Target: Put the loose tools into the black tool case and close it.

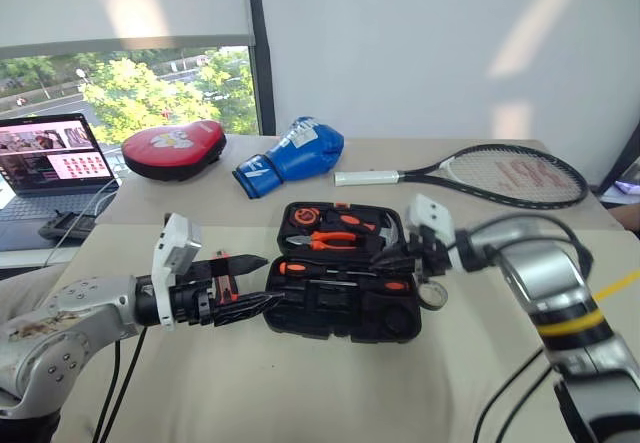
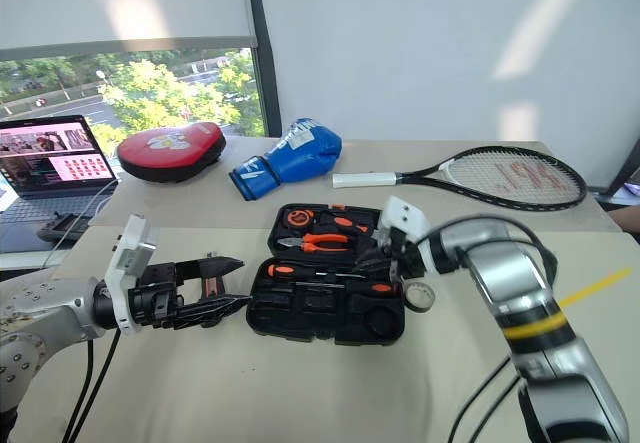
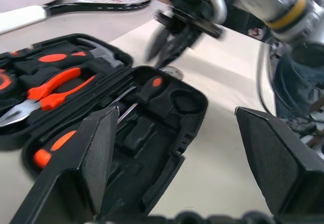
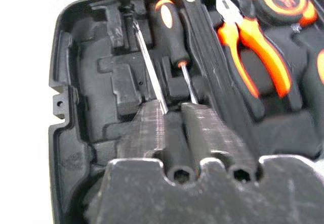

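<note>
Case: black clamshell case [image 1: 340, 273] lies open at the worktop [image 1: 300, 383] centre; lid half at 12 o'clock holds pliers [image 1: 325, 242] and a hammer; base half toward the robot.
Tools stowed: two screwdrivers [image 4: 169, 47] lie in the base slots, shafts side by side, orange handle ends showing.
Tools loose: tape roll [image 1: 433, 294] sits on the worktop just beside the case's 3 o'clock edge. Knife and slim driver: cannot place them for sure.
Right end effector [image 1: 392, 258]: clenched, nothing between the fingers; tips over the case's 3 o'clock end, above the shafts.
Left end effector [image 1: 245, 283]: released, jaws wide apart, empty, hanging at the case's 9 o'clock edge.
Step in hand (judged): right arm clear of a placed driver; tape roll looks the likely next pick.
How to do it well: open the right fingers before descending, approach the roll from above, grip across its rim, avoid nudging the case. Check shafts sit flush in their slots before folding the lid, else it will not latch.
Risk: roll is small and may skid away.
</note>
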`<state>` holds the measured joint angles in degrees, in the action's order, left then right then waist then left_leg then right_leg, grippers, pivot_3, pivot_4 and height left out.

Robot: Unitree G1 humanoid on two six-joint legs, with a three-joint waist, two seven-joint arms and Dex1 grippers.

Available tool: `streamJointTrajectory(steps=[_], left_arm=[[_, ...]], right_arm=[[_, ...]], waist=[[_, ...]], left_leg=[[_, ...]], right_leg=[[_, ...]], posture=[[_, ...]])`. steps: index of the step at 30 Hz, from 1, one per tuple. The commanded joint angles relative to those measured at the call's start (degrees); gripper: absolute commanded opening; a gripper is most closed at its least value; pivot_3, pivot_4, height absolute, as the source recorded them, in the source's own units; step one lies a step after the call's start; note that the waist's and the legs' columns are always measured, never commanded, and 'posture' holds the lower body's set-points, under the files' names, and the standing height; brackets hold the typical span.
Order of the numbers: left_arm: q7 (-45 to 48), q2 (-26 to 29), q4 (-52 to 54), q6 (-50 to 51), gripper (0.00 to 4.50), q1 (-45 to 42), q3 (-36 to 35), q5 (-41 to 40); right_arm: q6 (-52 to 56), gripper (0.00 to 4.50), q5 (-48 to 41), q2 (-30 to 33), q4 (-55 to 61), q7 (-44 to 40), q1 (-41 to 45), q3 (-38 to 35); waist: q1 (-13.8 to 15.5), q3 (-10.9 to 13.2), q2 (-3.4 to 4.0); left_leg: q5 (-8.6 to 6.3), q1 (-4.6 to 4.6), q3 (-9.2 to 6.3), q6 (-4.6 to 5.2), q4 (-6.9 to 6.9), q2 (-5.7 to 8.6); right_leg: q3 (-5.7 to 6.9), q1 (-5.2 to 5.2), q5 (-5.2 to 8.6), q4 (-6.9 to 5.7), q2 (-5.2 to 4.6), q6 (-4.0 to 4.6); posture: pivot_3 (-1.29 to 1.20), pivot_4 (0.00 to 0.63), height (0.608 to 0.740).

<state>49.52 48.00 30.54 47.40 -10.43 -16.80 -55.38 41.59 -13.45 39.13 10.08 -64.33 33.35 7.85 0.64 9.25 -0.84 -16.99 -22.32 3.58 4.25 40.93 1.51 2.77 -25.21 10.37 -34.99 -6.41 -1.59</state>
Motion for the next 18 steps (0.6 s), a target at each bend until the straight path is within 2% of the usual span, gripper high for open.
streamJointTrajectory(steps=[1, 5, 11, 18], left_arm=[[0.74, -0.06, -0.43, -2.26, 3.95, -0.17, -0.3, 0.94], [1.47, 0.06, -1.16, -3.06, 3.95, 0.2, -0.18, 1.88], [2.31, 0.21, -1.71, -3.38, 3.95, 0.26, -0.39, 2.68], [2.12, -0.08, -1.56, -3.99, 3.95, 1.13, -0.38, 3.08]], right_arm=[[4.72, 0.06, -0.69, -5.92, 6.06, 11.78, -2.76, -3.84], [3.18, 0.06, 2.0, -11.9, 8.86, 21.11, -8.67, -2.04], [3.0, 0.06, 6.6, -15.67, 6.91, 30.08, -11.22, 2.11], [2.49, 0.06, 8.81, -14.73, 3.32, 30.31, -13.32, 7.52]], waist=[[-0.31, 0.0, 0.0], [-0.51, -0.01, -0.02], [-0.53, 0.0, -0.01], [-0.78, -0.05, -0.08]], left_leg=[[0.0, 0.03, 0.0, -0.01, 0.0, -0.01], [0.09, 0.1, 0.06, -0.13, -0.09, -0.05], [0.11, 0.14, 0.08, -0.15, -0.07, -0.06], [0.12, 0.43, 0.09, -0.16, -0.1, -0.1]], right_leg=[[-0.01, 0.01, 0.0, -0.01, 0.0, 0.0], [-0.1, -0.01, -0.07, -0.05, 0.11, 0.12], [-0.1, 0.03, -0.07, -0.05, 0.23, 0.15], [-0.09, 0.26, -0.06, -0.05, 0.32, 0.16]], posture=[[0.0, 0.15, 0.74], [0.0, 0.15, 0.74], [0.0, 0.15, 0.74], [0.0, 0.15, 0.74]])
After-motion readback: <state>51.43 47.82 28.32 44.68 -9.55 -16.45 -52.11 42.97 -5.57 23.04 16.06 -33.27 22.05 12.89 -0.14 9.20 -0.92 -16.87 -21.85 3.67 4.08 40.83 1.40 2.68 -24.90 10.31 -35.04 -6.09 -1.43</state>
